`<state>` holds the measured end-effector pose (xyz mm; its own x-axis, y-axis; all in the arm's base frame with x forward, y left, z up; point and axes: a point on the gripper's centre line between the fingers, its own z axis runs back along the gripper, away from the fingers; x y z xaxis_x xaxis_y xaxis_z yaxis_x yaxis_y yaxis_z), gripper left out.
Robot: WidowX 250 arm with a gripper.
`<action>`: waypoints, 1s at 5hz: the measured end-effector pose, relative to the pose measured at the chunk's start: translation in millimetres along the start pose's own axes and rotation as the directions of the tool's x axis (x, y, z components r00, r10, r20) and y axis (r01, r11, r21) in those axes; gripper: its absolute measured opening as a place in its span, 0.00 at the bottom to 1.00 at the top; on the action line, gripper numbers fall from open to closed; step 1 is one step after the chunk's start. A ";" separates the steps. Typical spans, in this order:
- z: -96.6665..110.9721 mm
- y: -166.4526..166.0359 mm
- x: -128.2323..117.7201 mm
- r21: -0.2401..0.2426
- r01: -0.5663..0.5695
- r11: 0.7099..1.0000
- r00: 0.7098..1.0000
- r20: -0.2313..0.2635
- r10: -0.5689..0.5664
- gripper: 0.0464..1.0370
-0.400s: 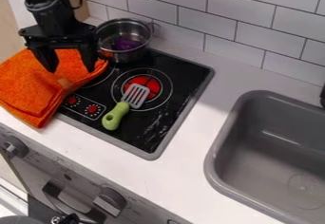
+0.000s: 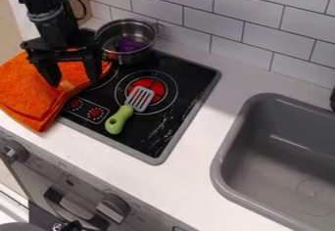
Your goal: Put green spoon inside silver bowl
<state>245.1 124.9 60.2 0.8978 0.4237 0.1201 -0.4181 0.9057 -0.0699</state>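
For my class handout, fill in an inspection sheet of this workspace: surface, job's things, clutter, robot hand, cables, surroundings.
Surface: black stove in a pale counter.
Spatula (the job's "spoon"): green handle, slotted metal head; lies on the stove, head over the red burner patch.
Pot (the job's "bowl"): silver, upright at the stove's back left, a purple thing inside.
Clutter: orange towel, rumpled, at the stove's left; small tan piece at it, not identifiable.
Hand: over the towel, fingers apart, empty.
Cables: black loop beside the arm.
Surroundings: white tiled wall behind; grey sink at right; knobs below the counter.
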 end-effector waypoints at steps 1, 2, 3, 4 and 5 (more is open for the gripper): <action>8.2 -19.1 -9.8 -0.028 0.042 0.999 0.999 -0.002 -0.042 0.96; 1.8 -37.3 -25.8 -0.030 0.095 0.995 0.994 -0.047 -0.097 0.96; -5.7 -52.2 -33.3 0.023 0.132 0.991 0.990 -0.048 -0.131 0.96; -16.3 -52.9 -27.9 0.043 0.132 0.990 0.991 -0.019 -0.131 0.96; -30.2 -50.0 -26.9 0.041 0.146 0.988 0.989 -0.011 -0.146 0.96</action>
<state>246.1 67.9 30.6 0.9507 0.2868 0.1177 -0.2875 0.9577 -0.0109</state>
